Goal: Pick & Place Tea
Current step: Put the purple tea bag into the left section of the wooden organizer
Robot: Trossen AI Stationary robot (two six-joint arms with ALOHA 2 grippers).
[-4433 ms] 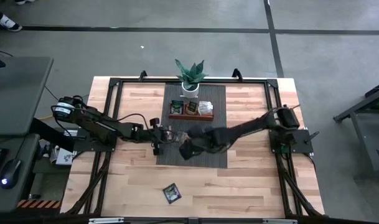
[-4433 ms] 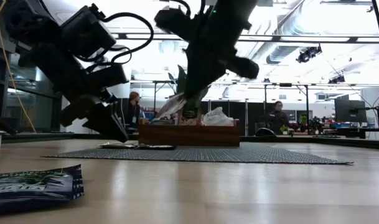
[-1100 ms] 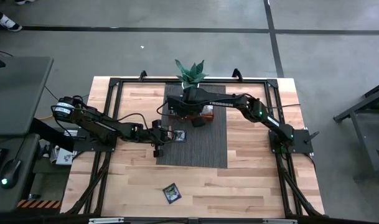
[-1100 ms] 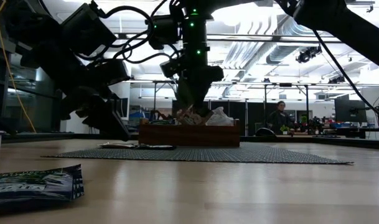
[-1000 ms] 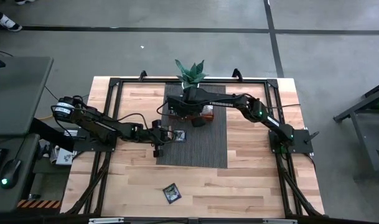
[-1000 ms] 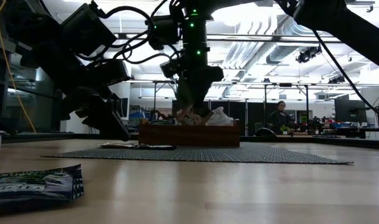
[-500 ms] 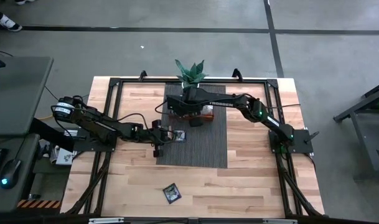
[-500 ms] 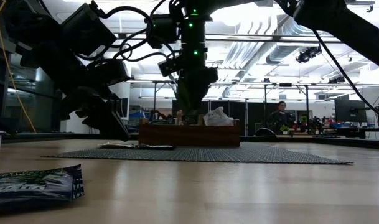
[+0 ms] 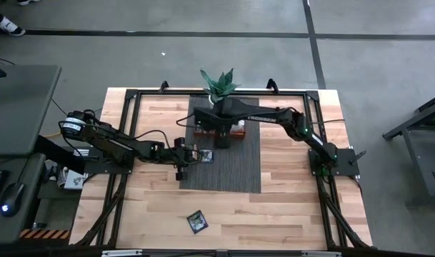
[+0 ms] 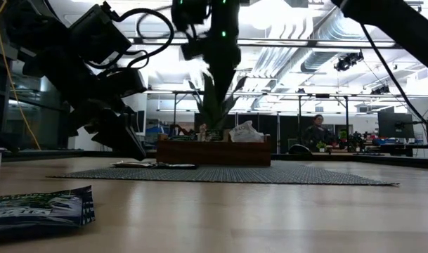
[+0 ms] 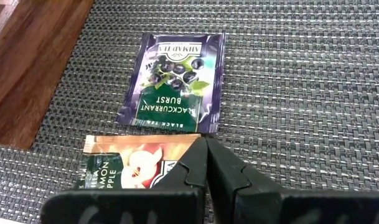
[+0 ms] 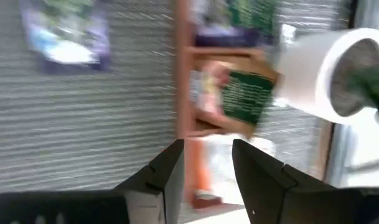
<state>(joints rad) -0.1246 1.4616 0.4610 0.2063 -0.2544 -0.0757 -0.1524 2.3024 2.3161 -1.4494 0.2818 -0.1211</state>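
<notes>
**Tea sachets spread across mat, tray and bare wood**

A pale butcher-block table (image 9: 288, 193) carries a grey woven mat (image 9: 228, 175), its ribbed weave plain in the left wrist view. At the mat's far edge sits a brown wooden tray (image 9: 203, 132) with sachets standing in it, just in front of a spiky green plant (image 9: 218, 82) in a round white pot (image 12: 313, 74). The right gripper (image 12: 205, 158) hangs above the tray, its 2 dark fingers apart and empty. The left gripper (image 11: 206, 163) rests low on the mat, its angular jaws pressed together with their tips over the edge of a flat orange-and-white sachet (image 11: 124, 168); whether it is pinched cannot be told. Just beyond lies a glossy purple blackcurrant sachet (image 11: 173, 81). A dark green sachet (image 9: 196, 221) lies alone on bare wood, well apart.
</notes>
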